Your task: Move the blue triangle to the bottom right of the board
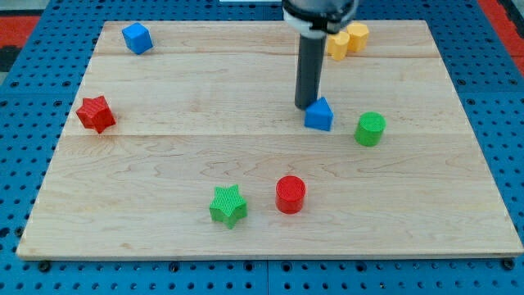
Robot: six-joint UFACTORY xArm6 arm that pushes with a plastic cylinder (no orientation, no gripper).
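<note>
Wooden, pale and made of joined planks, the board (246,164) lies on a blue pegboard (24,164) dotted with holes. Near the board's left edge, about halfway down, sits a red star (96,113). Close to the top left corner sits a blue cube (137,38), tilted a little. Toward the bottom edge, left of centre, lies a green star (228,205), and just to its right, apart from it, stands a red cylinder (290,194).

Right of centre in the board's upper half sits the blue triangle (319,114): a small solid block with a peaked top and flat, bright blue sides, its point upward in the view. It is well apart from the bottom right corner. My tip (304,106) is at the triangle's upper left side, touching it or very nearly so; the exact contact is hard to make out because the rod (309,70) is dark and overlaps the block's edge. I have no jaws to clench or release, only this straight rod, which rises to a dark mount cut off by the view's top.

Just right of the triangle, near but not touching, stands a green cylinder (370,129). Near the top edge, right of centre, two yellow blocks (349,40) sit pressed together; the left one is partly hidden behind the rod, so its shape cannot be told.
</note>
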